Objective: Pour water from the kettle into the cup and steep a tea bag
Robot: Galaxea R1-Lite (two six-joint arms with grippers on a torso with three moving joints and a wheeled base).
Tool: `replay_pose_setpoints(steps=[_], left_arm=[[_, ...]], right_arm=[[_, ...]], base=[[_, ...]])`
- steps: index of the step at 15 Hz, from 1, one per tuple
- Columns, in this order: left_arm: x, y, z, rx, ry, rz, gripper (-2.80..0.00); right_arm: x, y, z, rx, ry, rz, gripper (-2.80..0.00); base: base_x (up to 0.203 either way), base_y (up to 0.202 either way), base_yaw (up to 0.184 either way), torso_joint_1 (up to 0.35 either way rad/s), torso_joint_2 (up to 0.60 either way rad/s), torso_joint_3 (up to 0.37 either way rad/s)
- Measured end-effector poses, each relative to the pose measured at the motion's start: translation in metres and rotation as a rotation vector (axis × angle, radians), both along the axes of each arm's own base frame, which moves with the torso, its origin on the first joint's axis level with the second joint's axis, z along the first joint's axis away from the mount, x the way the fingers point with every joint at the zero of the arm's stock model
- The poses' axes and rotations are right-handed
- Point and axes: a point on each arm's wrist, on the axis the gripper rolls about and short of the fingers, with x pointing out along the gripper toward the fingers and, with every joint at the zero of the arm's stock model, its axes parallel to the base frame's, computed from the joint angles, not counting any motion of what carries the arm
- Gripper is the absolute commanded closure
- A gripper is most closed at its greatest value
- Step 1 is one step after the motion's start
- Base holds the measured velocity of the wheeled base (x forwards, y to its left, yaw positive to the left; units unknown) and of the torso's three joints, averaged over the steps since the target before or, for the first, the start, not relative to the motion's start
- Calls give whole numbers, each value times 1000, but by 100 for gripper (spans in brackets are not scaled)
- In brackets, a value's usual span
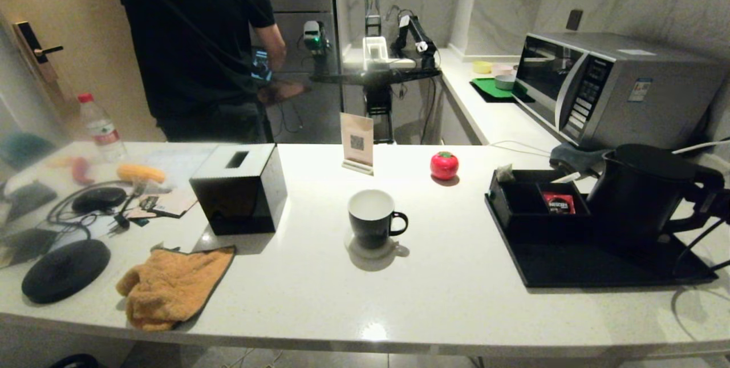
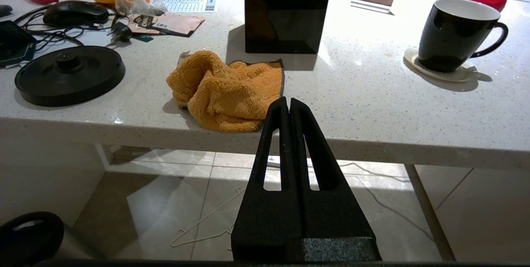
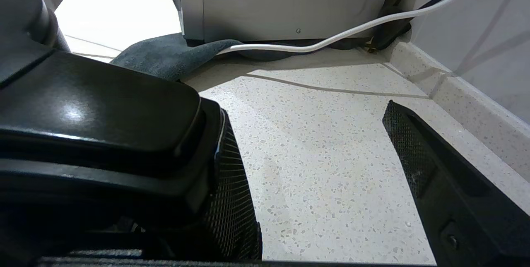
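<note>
Right gripper [image 3: 314, 167] gapes beside the kettle [image 1: 641, 191] handle at the bench's right edge; one finger outside risks tipping it when closing. Left gripper [image 2: 289, 105] idles shut.

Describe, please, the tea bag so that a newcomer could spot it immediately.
Start at the black tray on the counter's right side, where the kettle stands. A divided black box sits at the tray's back left; the tea bag perches on its far left corner. It is a tiny greyish-green pouch, unlike the red square packet inside.
</note>
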Motion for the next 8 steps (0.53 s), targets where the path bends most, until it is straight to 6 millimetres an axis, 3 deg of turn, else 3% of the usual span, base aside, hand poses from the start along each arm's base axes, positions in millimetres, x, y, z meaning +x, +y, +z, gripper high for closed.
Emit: replay_pose_setpoints(steps=[4, 5, 8], left_arm=[[0, 0, 0, 0, 0, -1, 0], [0, 0, 0, 0, 0, -1, 0], [0, 0, 0, 0, 0, 0, 0]], right_arm=[[1, 2, 1, -2, -1, 5, -280], [1, 2, 1, -3, -2, 5, 0], [1, 3, 1, -6, -7, 9, 0]], base=[[0, 0, 0, 0, 0, 0], [0, 0, 0, 0, 0, 0], [0, 0, 0, 0, 0, 0]])
